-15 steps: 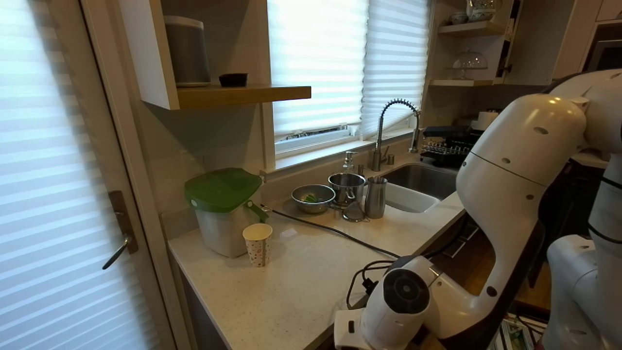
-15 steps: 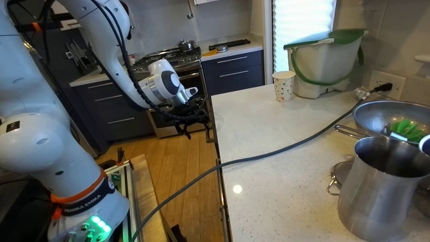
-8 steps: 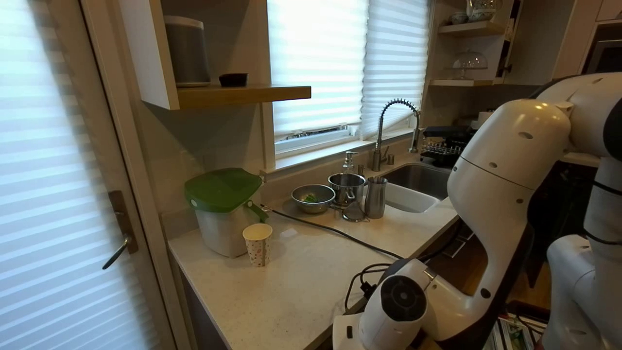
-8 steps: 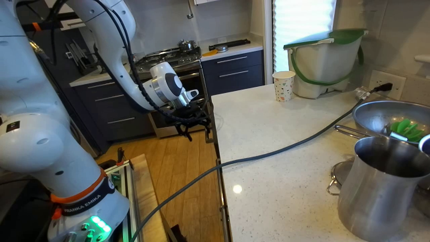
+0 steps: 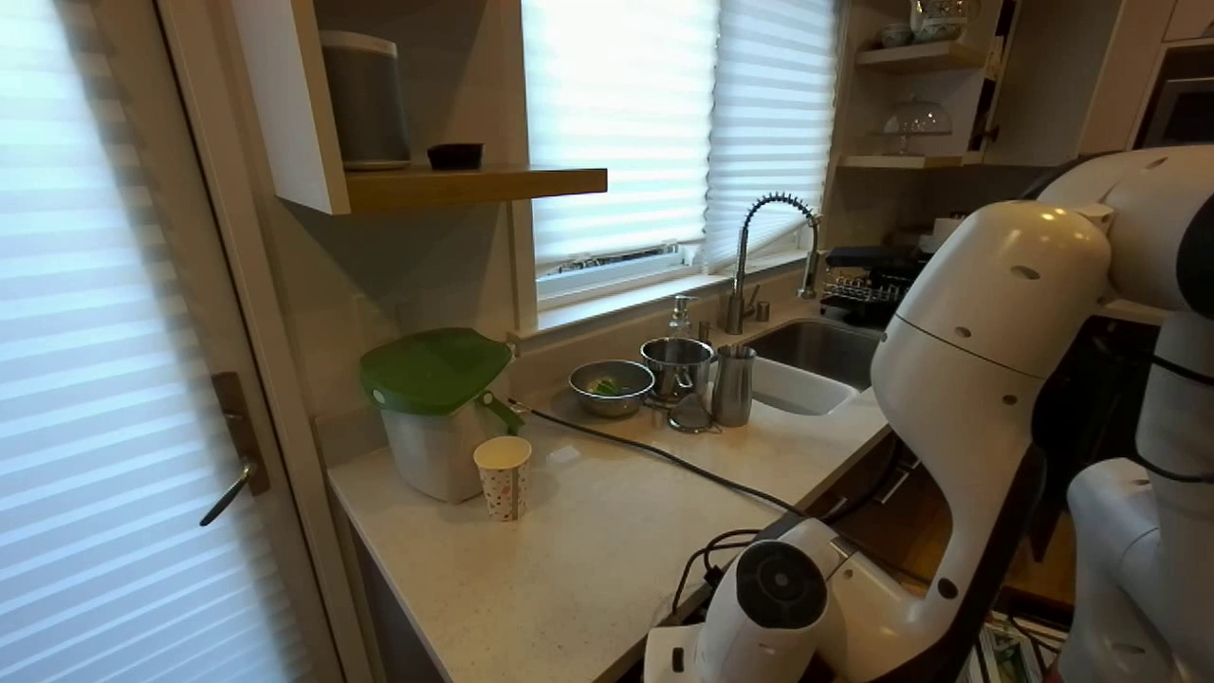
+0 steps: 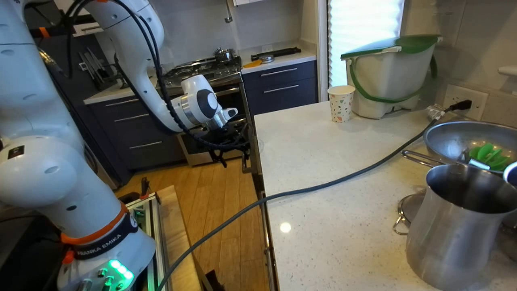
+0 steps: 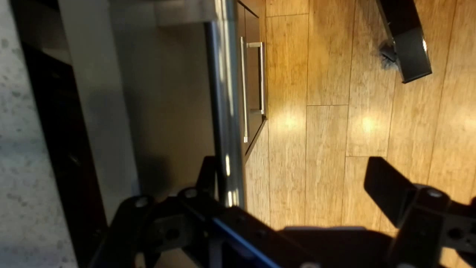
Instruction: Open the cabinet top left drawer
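Observation:
The cabinet's pale countertop [image 5: 569,569] shows in both exterior views [image 6: 315,161] and at the left of the wrist view [image 7: 22,167]. The top drawer's brownish front [image 7: 167,93] stands out from the counter, with a dark gap behind it. Its shiny bar handle [image 7: 227,93] also shows at the counter edge in an exterior view [image 6: 246,165]. My gripper [image 7: 292,173] is open, fingers wide apart. One finger is behind the bar, between it and the drawer front; the other is over the floor. The gripper also shows in an exterior view [image 6: 234,157]; below the frame in the remaining one.
A black cable [image 6: 339,180] crosses the countertop and hangs off its edge. A paper cup [image 6: 341,104], a green-lidded bin [image 6: 391,76] and a steel pitcher [image 6: 456,230] stand on the counter. Lower handles [image 7: 244,93] project from fronts further along. A dark object [image 7: 409,44] is over the floor.
The gripper and the handle have moved a little away from the counter edge. The drawer has come out slightly, showing a dark gap. The arm has swung slightly with it.

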You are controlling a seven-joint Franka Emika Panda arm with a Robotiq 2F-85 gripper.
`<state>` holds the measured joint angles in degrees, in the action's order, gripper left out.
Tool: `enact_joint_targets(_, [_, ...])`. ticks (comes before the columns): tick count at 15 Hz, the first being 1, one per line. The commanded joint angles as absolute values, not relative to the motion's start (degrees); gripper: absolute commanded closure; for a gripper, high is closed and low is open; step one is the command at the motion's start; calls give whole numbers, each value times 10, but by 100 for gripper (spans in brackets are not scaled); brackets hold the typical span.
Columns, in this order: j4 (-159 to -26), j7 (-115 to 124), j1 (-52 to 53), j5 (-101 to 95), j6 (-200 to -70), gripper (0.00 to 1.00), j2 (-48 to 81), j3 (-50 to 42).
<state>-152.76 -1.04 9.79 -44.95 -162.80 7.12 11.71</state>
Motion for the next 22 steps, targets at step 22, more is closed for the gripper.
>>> enact_joint_targets(22, [-1472, -262, 182, -36, -1300, 0, 12, 207])
